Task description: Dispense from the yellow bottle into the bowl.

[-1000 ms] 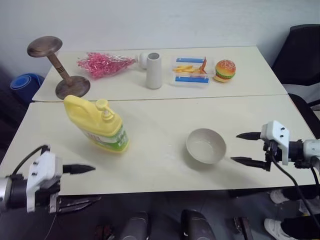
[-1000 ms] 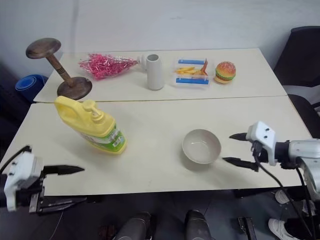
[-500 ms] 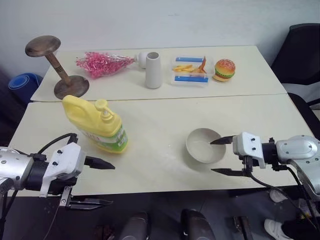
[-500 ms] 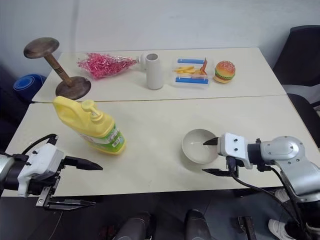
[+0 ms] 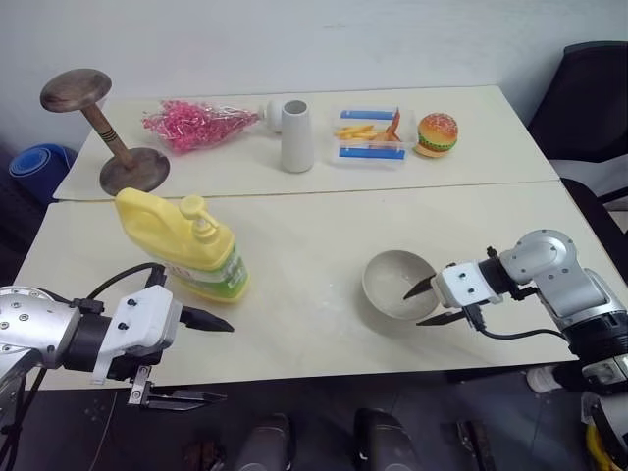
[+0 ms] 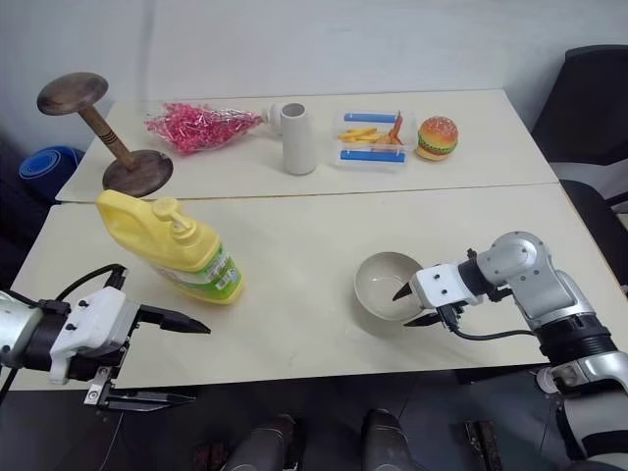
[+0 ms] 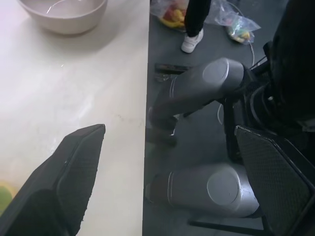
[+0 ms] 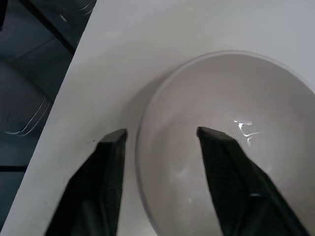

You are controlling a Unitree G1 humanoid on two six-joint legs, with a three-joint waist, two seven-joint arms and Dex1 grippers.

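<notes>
Since a second ago the right claw (image 6: 410, 305) has swung in from the right side of the frame and dropped onto the bowl (image 6: 386, 285), its fingers narrowing as it came; the left claw (image 5: 201, 358) has edged up and inward from the lower left corner, and the bowl and bottle have kept their places on the desk (image 5: 314, 235).

Nearest, at the lower left, the left claw is spread wide, one finger over the desk's front edge and the other hanging below it, gripping nothing. It points rightward along the desk's front edge, past the near side of the yellow bottle (image 5: 182, 245), and is not touching it (a clear strip of desk lies between them).

At the lower right, the right claw straddles the bowl's near rim: the right wrist view shows one finger (image 8: 226, 172) inside the bowl and the other outside against the wall, with the rim between them. The fingers are partly drawn together, and whether they already pinch the rim firmly I cannot tell.

In the middle left stands the yellow bottle, upright, pump top untouched, well apart from the bowl, which sits centre-right.

Further back, along the upper part of the frame, are a wooden stand (image 5: 98, 132), a pink bundle (image 5: 191, 126), a grey-white vase (image 5: 296, 136), a tray of toy fries (image 5: 368, 135) and a toy burger (image 5: 437, 134).

By my reading the task is at an early stage: the bowl is being secured, likely to steady it or bring it nearer. Nothing looks dispensed, and the bowl appears empty. Reaching the bottle and pressing its pump remain.
</notes>
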